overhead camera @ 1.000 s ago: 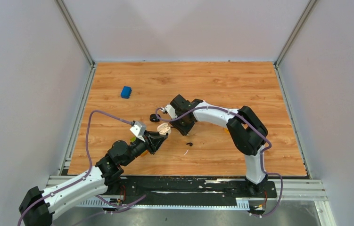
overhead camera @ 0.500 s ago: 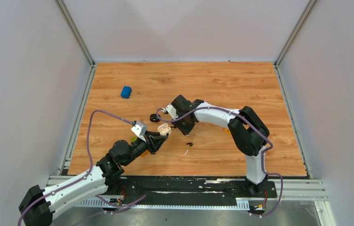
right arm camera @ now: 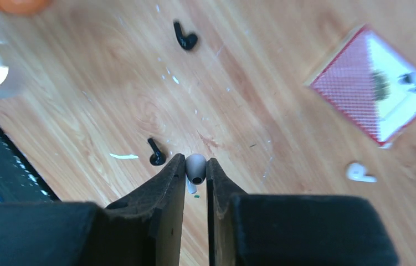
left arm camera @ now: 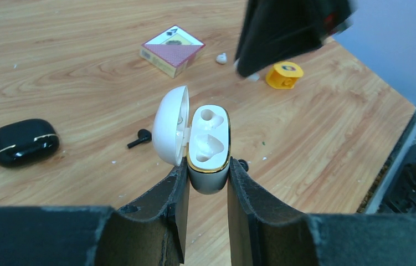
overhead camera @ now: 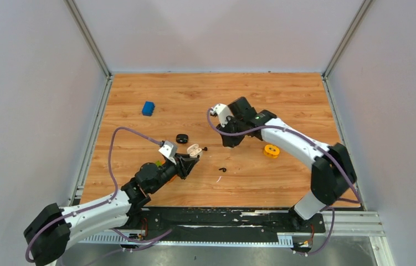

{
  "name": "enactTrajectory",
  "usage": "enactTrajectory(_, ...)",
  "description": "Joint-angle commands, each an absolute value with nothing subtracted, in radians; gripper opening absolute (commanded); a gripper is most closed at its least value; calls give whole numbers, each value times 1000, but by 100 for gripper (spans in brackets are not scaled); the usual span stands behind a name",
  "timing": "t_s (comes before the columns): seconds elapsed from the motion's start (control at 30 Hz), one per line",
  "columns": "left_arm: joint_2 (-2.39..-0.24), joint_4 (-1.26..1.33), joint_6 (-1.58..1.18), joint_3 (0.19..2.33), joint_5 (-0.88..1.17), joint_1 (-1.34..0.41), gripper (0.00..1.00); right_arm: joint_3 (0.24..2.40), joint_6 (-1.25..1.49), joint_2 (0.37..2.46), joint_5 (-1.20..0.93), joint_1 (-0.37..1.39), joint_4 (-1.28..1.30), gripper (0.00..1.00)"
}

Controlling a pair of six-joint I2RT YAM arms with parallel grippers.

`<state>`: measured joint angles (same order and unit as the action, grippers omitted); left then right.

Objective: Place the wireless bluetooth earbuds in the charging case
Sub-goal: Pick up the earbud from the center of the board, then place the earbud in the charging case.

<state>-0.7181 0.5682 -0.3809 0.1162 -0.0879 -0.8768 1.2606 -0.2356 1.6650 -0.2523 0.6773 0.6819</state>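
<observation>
only legible text, an A on the card box (left arm camera: pixel 172 49)

Overhead view, two close wrist views

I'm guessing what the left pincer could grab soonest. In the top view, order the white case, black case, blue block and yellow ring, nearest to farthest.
1. White case: held in the left pincer itself.
2. Black case: just beyond it, slightly left.
3. Blue block, far back left, and yellow ring, off right: too close to call.
</observation>
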Motion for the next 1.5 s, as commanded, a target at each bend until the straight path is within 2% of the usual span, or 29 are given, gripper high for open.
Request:
enactTrajectory(0.0, -817, 769, -395, 101, -189, -880, 0, 1220, -208, 1473, -351, 651, 515, 10)
enactTrajectory(0.3, -1059, 1094, -403, 104, -247, -880, 0, 1132, -100, 1269, -408, 627, 220, 10)
enactTrajectory(0.53, -1243, 1388, -403, 145, -221, -885, 0, 1136, 30, 1289, -470, 628, 87, 11)
enactTrajectory(0.83, -1360, 1575, -354, 204, -215, -925, 0, 1140, 147, 1313, -491, 628, 19, 11)
enactTrajectory(1.47, -1354, 1605, -404, 233, -290, -971, 0, 1089, 166, 1333, -504, 652, -49, 12)
